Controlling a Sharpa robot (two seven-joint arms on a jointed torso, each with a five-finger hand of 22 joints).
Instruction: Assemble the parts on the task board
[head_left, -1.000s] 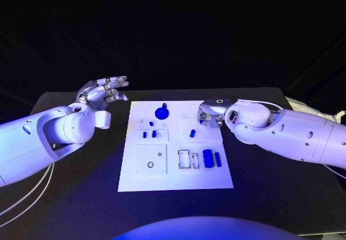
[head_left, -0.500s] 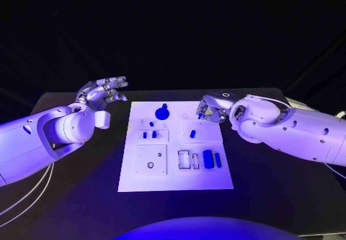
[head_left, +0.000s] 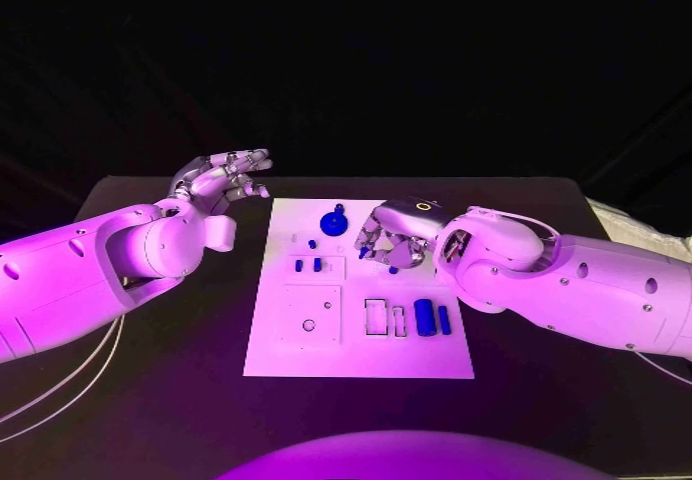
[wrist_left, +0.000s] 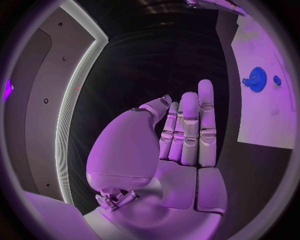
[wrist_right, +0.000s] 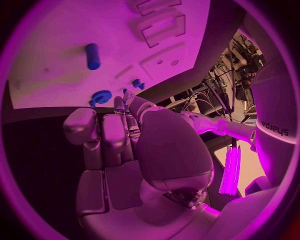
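A white task board (head_left: 361, 355) lies in the middle of a black desk (head_left: 577, 370), with small blue parts set on it. The robot's right hand (head_left: 389, 238) hovers low over the board's middle, beside the blue gear-shaped part (head_left: 335, 222) that sits near the board's far edge. Its fingers are curled inward; a small blue peg (head_left: 392, 268) is held between the fingertips, above the board. The left hand (head_left: 219, 180) is raised off to the side of the board's far corner, released, holding nothing, its fingers straight and close together in the left wrist view (wrist_left: 187, 135). Elsewhere on the board, nearer the robot than the gear, lie a pair of short blue pegs (head_left: 306, 265), and near the board's right side a long blue bar (head_left: 424, 316) beside empty rectangular slots (head_left: 375, 315). The step in hand appears to be the right hand placing a small part around the board's middle. The next move probably calls for a fine pinch and a careful alignment of the part with its seat, since the parts are small and lie close together. The only readable writing is "sharpa", seen reversed on the robot's white arm casing (wrist_right: 275, 127) in the right wrist view.
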